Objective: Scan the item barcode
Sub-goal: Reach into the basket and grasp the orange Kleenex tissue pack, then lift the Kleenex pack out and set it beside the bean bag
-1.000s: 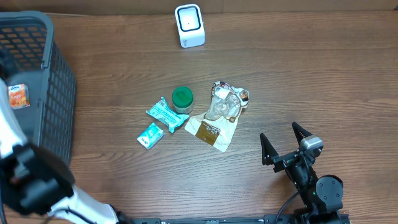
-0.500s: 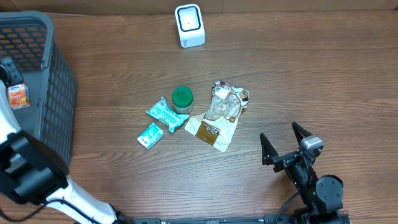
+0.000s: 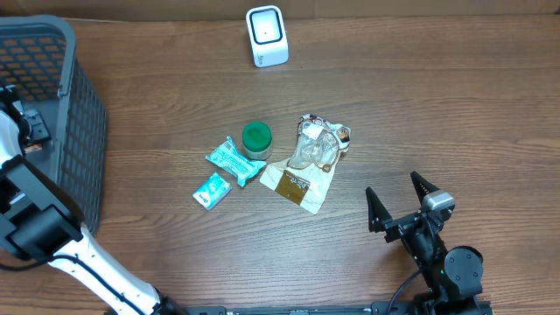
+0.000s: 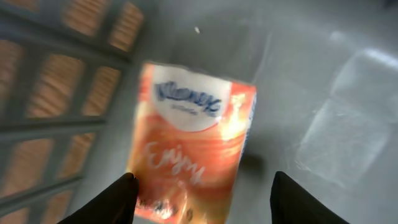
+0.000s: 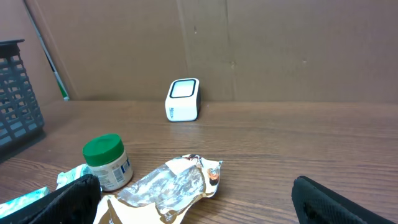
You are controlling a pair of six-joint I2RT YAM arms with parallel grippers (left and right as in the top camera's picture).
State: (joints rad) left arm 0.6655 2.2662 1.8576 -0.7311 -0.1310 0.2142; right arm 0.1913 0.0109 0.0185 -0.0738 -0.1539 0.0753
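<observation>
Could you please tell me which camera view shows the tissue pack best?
The left wrist view: the tissue pack looms large, slightly blurred, its Kleenex label readable, in the basket. Overhead, the left arm hides it. The right wrist view shows only the basket's edge, not the pack.

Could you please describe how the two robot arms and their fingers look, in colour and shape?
The left arm has white tubular links joined by bulky black joints. The right arm is black, with a round joint housing, a small grey block near its wrist and a thin black cable. The right gripper has black, tapering fingers. The left gripper has black fingers with rounded tips.
</observation>
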